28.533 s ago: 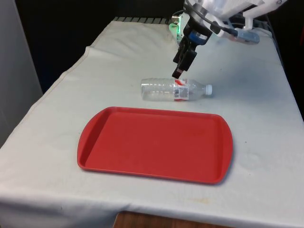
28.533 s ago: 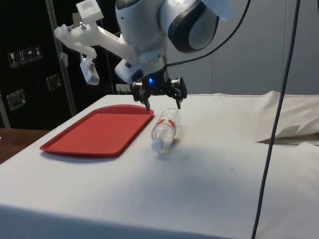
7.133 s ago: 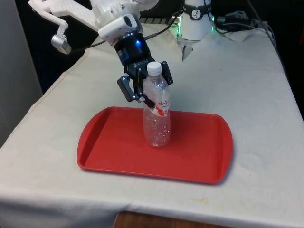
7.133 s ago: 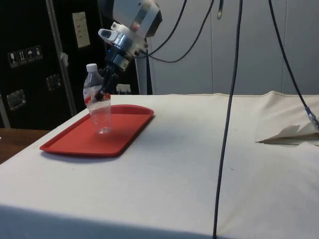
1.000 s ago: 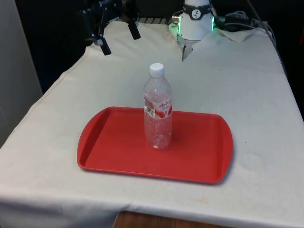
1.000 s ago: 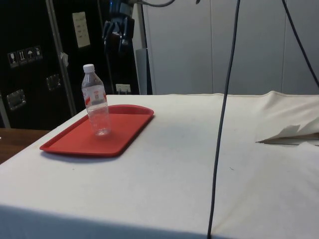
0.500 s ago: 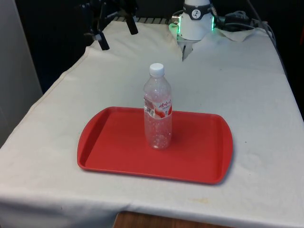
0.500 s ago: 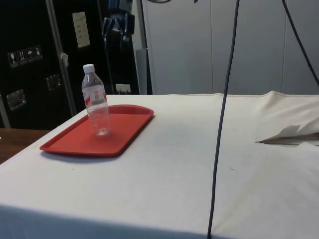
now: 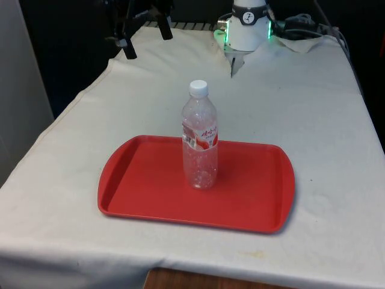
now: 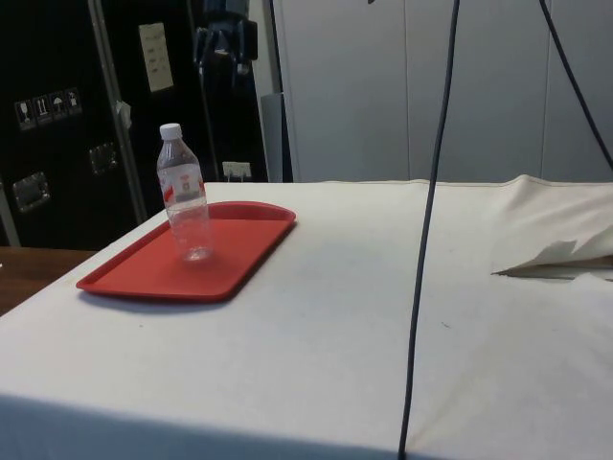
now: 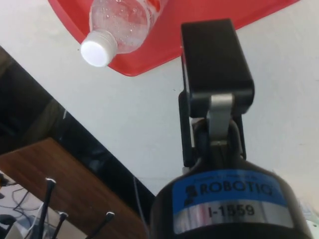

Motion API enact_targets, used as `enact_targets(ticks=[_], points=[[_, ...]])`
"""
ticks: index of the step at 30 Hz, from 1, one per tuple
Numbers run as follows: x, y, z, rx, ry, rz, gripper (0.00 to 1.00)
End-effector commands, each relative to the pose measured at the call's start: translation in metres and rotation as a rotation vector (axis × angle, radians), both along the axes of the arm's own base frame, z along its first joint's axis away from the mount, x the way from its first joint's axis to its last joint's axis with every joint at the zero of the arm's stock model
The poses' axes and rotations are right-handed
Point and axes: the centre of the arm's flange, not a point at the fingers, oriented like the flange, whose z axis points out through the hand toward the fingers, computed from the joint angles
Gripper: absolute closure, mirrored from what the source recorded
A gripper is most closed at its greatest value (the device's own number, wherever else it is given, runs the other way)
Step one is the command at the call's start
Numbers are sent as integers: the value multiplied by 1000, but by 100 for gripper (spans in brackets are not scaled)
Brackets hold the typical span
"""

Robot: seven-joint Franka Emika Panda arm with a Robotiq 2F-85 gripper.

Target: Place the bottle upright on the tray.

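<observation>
Table edge [image 9: 198, 280]: a strip of brown wood shows below the cloth's nearest hem in the front view.
Cloth [image 9: 313, 120]: white fabric with soft wrinkles, draped over the table's sides; in the side view it bunches into a fold at the far corner.
Tray [image 9: 144, 186]: red, smooth plastic, a rectangle with rounded corners and a low raised rim; it lies flat on the cloth near the table's close end in the front view.
Bottle [image 9: 200, 144]: clear, thin ribbed plastic with a round white screw cap and a red-and-white label band around its upper body. It stands upright on the tray's floor, roughly at the tray's middle, touched by nothing.
Bottle, side view [image 10: 187, 196]: upright, base on the tray [image 10: 144, 278], cap uppermost.
Bottle, wrist view [image 11: 117, 22]: seen from above, its white cap towards the camera, over the red tray [image 11: 199, 12].
Gripper [image 9: 143, 37]: black, raised high over the table's far corner on the front view's left, well apart from the bottle.
Fingers [image 9: 128, 48]: two slim black prongs held wide apart, with nothing between them.
Gripper, side view [image 10: 226, 43]: dark against the cabinets, well above the bottle.
</observation>
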Motion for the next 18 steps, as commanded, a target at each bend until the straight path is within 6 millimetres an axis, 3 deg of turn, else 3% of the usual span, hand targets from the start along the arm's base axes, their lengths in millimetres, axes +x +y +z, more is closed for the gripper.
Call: enact_targets(ticks=[1, 18], points=[[1, 1, 1, -19, 15, 3, 0], [7, 12, 12, -106, 38, 34, 0]])
